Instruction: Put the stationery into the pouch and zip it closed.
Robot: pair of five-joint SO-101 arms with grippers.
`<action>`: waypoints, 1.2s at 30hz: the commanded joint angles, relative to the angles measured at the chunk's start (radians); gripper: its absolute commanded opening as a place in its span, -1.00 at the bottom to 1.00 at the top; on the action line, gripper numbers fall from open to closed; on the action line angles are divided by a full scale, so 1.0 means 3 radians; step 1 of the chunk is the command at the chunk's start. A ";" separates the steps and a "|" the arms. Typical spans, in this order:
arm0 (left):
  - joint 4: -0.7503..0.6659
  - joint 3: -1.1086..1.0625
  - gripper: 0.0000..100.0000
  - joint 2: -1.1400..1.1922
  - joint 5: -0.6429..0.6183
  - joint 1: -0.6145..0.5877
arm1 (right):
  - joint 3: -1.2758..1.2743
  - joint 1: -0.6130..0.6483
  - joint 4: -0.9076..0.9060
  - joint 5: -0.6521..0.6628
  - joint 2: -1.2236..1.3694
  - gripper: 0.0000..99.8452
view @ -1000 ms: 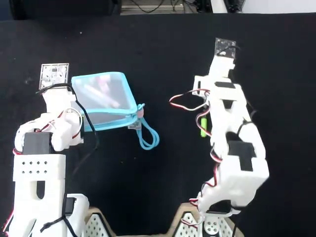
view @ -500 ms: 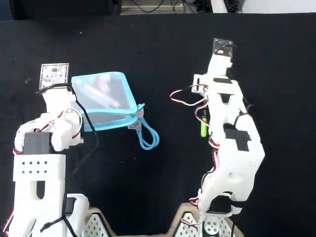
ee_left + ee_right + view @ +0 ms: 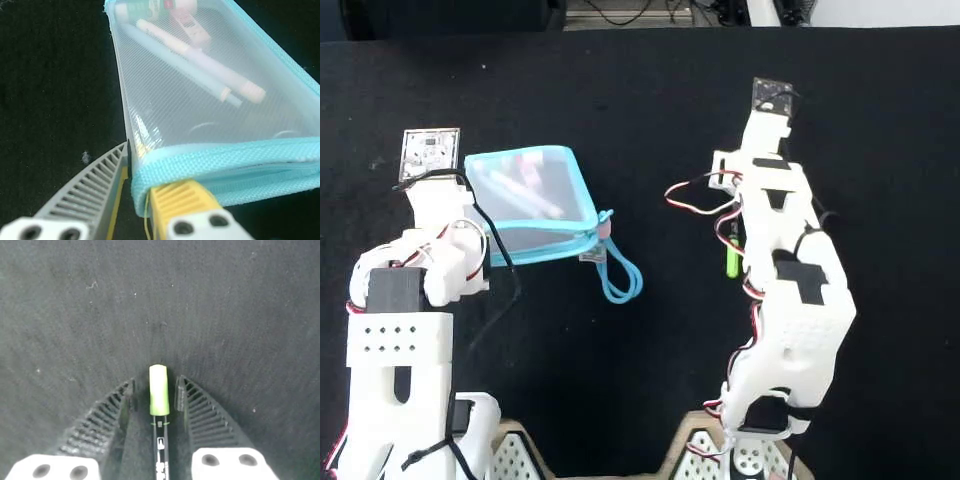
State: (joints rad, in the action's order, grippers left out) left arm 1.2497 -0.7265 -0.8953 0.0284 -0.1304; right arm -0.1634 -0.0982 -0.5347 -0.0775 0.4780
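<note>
A clear pouch (image 3: 530, 205) with turquoise trim lies at the left of the black table, its blue loop strap (image 3: 620, 277) trailing to the right. Inside the pouch (image 3: 200, 95) I see pens (image 3: 200, 60) and other small stationery. My left gripper (image 3: 137, 187) is shut on the pouch's near corner by its turquoise edge. A green-capped pen (image 3: 731, 258) lies on the table under the right arm. In the right wrist view the pen (image 3: 159, 390) sits between the open fingers of my right gripper (image 3: 155, 387), with a small gap on each side.
The black table (image 3: 650, 110) is bare around the pouch and between the two arms. Cables and equipment lie beyond the far edge (image 3: 640, 15). The white arm bases stand at the near edge.
The right arm shifted slightly towards the left and settled over the green pen, then held still. The left arm and pouch have not moved.
</note>
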 commanded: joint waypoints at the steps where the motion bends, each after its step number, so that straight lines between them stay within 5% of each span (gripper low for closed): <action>1: -0.0020 0.0028 -0.94 -0.0026 0.0000 -0.0008 | 0.0217 -0.0066 0.0051 -0.0005 -0.0023 -0.76; 36: -0.0015 0.0028 -0.94 -0.0026 0.0000 -0.0008 | 0.0207 -0.0169 0.0056 -0.0005 -0.0018 -0.76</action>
State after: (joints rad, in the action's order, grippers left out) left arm 1.2497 -0.7265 -0.8953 0.0284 -0.1304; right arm -0.1634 -0.1366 -0.5347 -0.0775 0.4780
